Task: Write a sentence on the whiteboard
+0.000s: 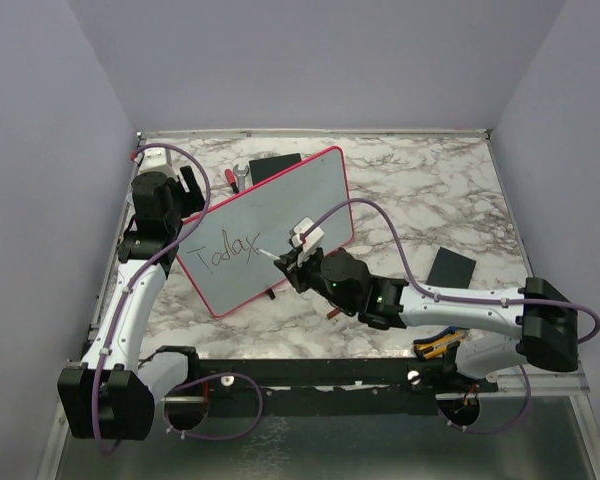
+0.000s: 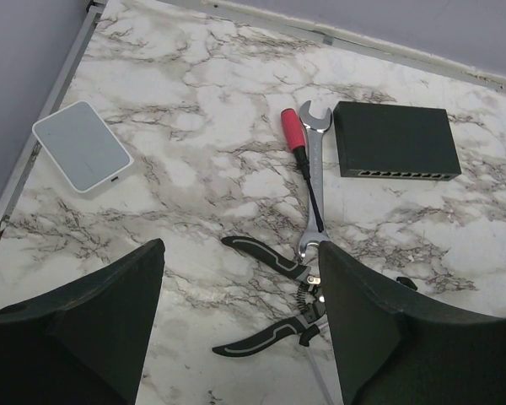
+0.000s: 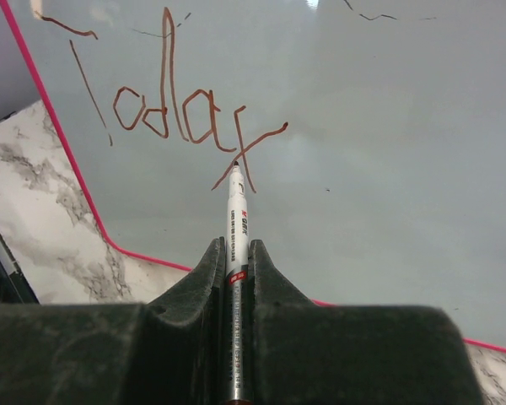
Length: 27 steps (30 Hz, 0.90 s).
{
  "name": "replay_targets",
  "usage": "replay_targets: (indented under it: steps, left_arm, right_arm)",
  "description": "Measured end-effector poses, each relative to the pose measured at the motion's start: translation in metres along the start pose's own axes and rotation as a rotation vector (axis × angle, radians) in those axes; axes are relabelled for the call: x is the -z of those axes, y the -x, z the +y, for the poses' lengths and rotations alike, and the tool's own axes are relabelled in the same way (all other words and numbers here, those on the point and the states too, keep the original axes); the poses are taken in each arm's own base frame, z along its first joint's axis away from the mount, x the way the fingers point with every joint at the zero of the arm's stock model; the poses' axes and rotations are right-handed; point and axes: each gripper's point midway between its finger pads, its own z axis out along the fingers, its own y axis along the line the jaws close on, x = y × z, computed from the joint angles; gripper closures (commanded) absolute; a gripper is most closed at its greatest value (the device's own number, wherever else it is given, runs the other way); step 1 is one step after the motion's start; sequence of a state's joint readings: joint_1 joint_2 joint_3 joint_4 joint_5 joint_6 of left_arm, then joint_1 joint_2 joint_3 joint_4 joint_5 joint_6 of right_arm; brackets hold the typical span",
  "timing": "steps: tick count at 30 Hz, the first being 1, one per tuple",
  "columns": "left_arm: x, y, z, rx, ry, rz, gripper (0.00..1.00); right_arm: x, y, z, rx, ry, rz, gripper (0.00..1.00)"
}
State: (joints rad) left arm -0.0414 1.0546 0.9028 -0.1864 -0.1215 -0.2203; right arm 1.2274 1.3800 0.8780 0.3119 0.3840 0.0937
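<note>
The whiteboard with its pink-red frame stands tilted on the marble table; it fills the right wrist view. The lettering reads "Todax" in dark marker, also in the right wrist view. My right gripper is shut on a white marker, whose tip touches the board at the "x". My left gripper is at the board's left end with its jaws wide apart and nothing between them.
Behind the board lie black pliers, a wrench, a red-handled screwdriver, a black box and a flat white device. A dark flat pad lies on the right. Walls close in three sides.
</note>
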Motion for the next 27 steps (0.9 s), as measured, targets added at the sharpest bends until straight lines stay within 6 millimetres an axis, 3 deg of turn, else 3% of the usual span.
replay_targets:
  steps: [19, 27]
  left_arm:
    - [0.000, 0.002, -0.001, -0.002, -0.006, -0.017, 0.25]
    - [0.001, 0.004, -0.001, -0.001, -0.008, -0.027, 0.25]
  right_arm:
    - [0.015, 0.010, -0.064, -0.052, -0.069, -0.039, 1.00]
    - [0.019, 0.027, -0.085, -0.073, -0.054, -0.080, 1.00]
